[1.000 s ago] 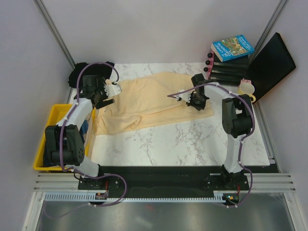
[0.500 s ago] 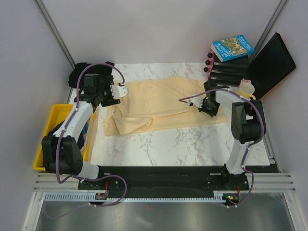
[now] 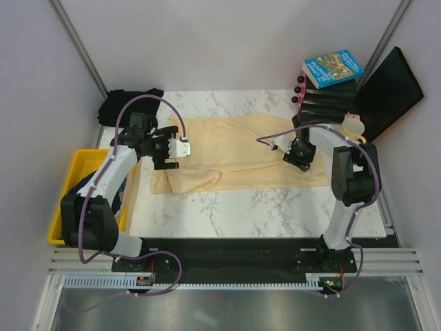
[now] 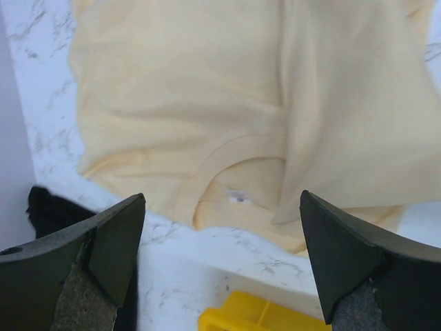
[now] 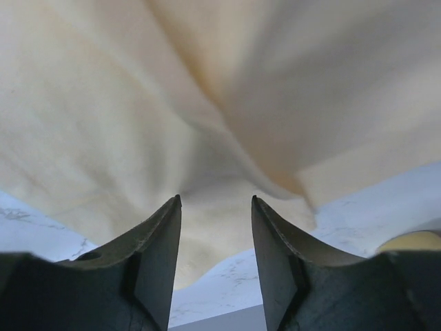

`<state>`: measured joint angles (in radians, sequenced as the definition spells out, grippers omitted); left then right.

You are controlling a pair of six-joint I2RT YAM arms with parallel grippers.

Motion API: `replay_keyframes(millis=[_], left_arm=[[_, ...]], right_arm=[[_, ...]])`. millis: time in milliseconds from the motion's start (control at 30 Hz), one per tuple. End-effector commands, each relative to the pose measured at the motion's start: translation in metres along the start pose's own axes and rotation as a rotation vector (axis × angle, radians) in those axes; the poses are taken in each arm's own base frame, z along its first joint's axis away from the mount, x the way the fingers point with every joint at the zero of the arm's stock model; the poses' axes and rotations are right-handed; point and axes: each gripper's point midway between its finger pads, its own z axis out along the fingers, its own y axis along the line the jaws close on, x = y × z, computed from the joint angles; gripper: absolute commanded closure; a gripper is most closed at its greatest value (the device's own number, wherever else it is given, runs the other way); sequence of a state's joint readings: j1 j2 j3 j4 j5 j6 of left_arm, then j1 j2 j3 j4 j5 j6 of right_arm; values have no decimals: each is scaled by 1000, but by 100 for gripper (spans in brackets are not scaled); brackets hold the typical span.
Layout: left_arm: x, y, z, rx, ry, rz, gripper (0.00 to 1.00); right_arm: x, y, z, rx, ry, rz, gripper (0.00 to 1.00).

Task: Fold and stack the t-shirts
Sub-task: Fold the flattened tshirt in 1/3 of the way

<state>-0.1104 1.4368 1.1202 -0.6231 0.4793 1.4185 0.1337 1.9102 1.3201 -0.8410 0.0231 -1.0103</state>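
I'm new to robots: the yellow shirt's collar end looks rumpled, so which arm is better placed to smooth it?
Probably the left: the left gripper hangs open over the collar of the cream-yellow t-shirt, while the right gripper sits at the opposite end.

A yellow bin (image 3: 62, 200) sits left; book (image 3: 333, 67), cup (image 3: 353, 125) right.

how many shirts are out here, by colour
cream shirt, spread on the table: 1
black shirt, at the far left corner: 1
dark navy shirt, partly hidden in the yellow bin: 1
total: 3
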Motion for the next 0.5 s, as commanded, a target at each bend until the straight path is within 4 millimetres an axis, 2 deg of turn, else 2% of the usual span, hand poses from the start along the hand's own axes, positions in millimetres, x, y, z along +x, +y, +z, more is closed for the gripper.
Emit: replay_keyframes(millis=[0,33,67,133,233,333,467], left_arm=[[-53,-31,-17,158,-181,36,0],[-56,-47,-20,227,-185,-5,0],[-59,-49,-20,261,-192,-19,0],[-64,-72,-23,368,-185,-53,2],[-63,-87,-20,443,-144,-82,10],[-60,-101,-19,481,-119,-83,13],[-61,-116,-20,514,-110,-65,13]], right_arm=[[-25,-23,-15,47,-58,33,46],[-32,-24,-15,51,-63,21,46],[-36,-23,-15,50,-66,14,46],[-43,-22,-13,49,-69,-5,46],[-54,-20,-11,40,-93,-21,46],[-59,-21,-11,41,-100,-30,48],[-65,-21,-10,38,-109,-41,50]])
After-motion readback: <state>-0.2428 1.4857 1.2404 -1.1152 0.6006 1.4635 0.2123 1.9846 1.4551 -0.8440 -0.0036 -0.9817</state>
